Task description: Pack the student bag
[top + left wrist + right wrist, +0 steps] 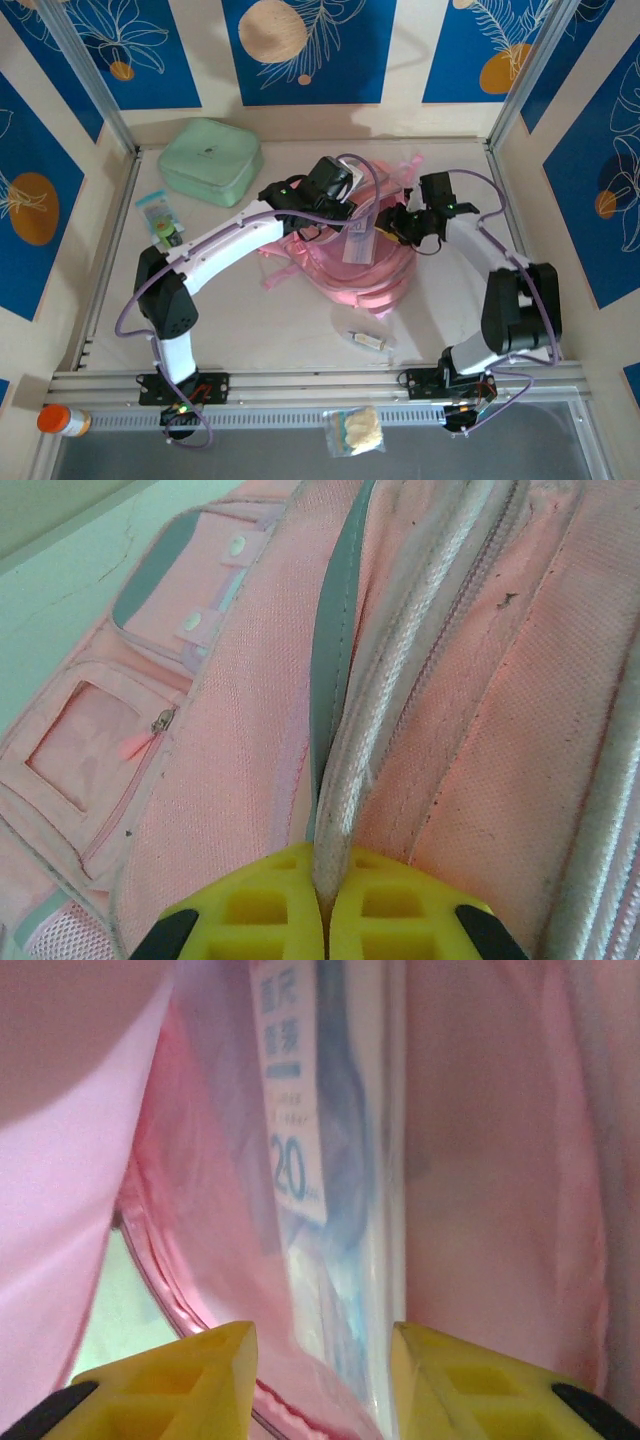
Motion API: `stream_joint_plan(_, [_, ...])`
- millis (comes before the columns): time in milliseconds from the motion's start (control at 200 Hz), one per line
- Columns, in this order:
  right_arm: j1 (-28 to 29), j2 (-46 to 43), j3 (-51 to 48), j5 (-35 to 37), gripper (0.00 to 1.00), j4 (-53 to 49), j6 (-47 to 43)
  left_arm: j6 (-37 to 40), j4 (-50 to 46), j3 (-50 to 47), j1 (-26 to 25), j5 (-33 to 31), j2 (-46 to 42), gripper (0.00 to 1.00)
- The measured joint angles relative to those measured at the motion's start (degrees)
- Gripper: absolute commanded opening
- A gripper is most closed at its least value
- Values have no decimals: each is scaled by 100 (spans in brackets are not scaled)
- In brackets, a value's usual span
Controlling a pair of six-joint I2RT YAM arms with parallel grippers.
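The student bag (345, 275) is a large pink backpack lying mid-table with its main compartment pulled open. My left gripper (348, 200) is over its far edge. In the left wrist view that gripper (325, 865) is shut on the whitish piped rim (400, 670) of the bag (230, 730). My right gripper (388, 228) reaches into the opening from the right. Its yellow jaws (322, 1350) stand open inside the pink lining (500, 1160). A clear plastic packet (300, 1160) with blue print lies loose between and ahead of them; it also shows from above (360, 245).
A mint-green zip case (210, 160) sits at the back left, with a small packet (160, 215) beside the left arm. A small wrapped item (368, 340) lies in front of the bag. An orange-capped bottle (58, 420) and a bagged item (355, 432) rest on the near rail.
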Motion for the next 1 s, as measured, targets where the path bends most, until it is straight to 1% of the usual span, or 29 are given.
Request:
stream_joint_plan(75, [372,-413,-219,341,40,-140,68,0,-2,-20,0,22,-22,0])
stream_joint_plan(155, [772,-612,-442,656,40,-179,197,-2,20,-35,0,26,-33,0])
stream_joint_plan(220, [1021,-605,-616,811,40,-184,302,-2,46,-72,0,26,-50,0])
stream_joint_plan(315, [1172,-422,-684,1073,35,-243,398,-2,55,-81,0,33,-52,0])
stream_joint_plan(460, [1172,-63,-682,1360,24,-175,466,-2,61,-92,0,46,-55,0])
stream_joint_plan(520, [1161,37,-658,1493,14,-151,407,0,63,-101,0,46,-57,0])
stream_joint_plan(565, [1139,92,-619,1578,10,-118,428,0,63,-111,0,44,-63,0])
stream_joint_plan(735, [962,273,-358,1687,9,192,166,0,79,-116,0,44,-63,0])
stream_joint_plan(885, [874,605,-46,1683,8,605,-181,-4,96,-127,7,11,-66,0])
stream_joint_plan(1000, [817,658,-24,1550,11,833,-446,-24,142,-197,17,-2,-129,0])
